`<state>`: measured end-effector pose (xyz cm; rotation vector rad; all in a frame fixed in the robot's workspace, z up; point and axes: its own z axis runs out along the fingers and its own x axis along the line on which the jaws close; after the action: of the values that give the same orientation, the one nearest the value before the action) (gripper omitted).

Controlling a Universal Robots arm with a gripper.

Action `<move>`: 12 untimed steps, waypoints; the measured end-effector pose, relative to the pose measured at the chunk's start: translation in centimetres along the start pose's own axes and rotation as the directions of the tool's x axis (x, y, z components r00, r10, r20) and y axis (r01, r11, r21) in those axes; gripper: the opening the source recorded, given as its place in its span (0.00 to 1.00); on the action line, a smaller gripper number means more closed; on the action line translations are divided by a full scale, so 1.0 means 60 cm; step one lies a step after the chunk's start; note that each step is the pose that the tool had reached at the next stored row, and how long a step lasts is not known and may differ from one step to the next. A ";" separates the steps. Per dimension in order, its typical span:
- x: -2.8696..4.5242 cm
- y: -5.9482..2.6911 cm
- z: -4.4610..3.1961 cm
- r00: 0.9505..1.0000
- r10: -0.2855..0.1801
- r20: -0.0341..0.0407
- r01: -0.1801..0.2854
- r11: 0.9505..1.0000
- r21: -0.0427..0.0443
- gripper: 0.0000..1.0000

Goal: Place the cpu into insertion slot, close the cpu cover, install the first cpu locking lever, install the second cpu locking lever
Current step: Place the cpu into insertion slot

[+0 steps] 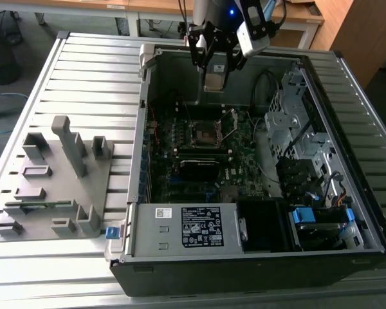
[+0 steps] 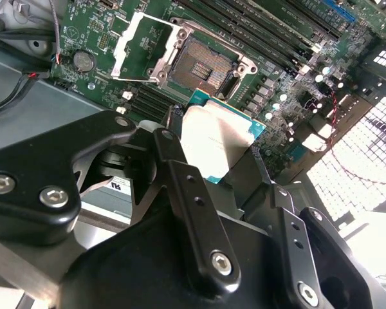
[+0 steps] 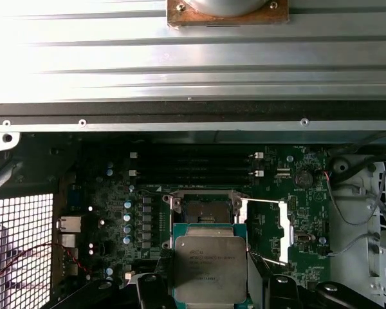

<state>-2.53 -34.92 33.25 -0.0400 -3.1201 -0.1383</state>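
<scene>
My gripper [image 1: 214, 72] hangs above the back of the open computer case, shut on the cpu [image 1: 213, 82], a flat square chip with a dull silver top. Both wrist views show the cpu [image 2: 217, 136] [image 3: 210, 269] clamped by its edges between the black fingers [image 2: 175, 161] [image 3: 156, 291]. Below it, on the green motherboard, lies the insertion slot [image 1: 204, 134] [image 2: 202, 64] [image 3: 202, 209], its dark recess bare. The cpu cover [image 1: 229, 121] [image 2: 140, 46] [image 3: 265, 226], a thin metal frame, stands swung open beside the slot.
The case walls [image 1: 139, 122] ring the motherboard. A power supply [image 1: 193, 228] sits at the front and a drive cage [image 1: 294, 122] on the exterior view's right. Black memory slots [image 3: 193, 164] run beside the socket. A grey fixture [image 1: 51, 187] rests on the slatted table.
</scene>
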 end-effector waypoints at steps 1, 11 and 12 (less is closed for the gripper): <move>0.000 0.000 0.000 1.000 0.000 0.000 0.000 1.000 0.000 0.54; 0.000 -0.002 0.021 1.000 0.000 0.003 0.000 1.000 0.000 0.54; 0.000 -0.002 0.024 1.000 0.000 0.004 0.000 1.000 0.000 0.54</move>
<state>-2.55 -34.92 31.78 -0.0395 -3.1238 -0.1385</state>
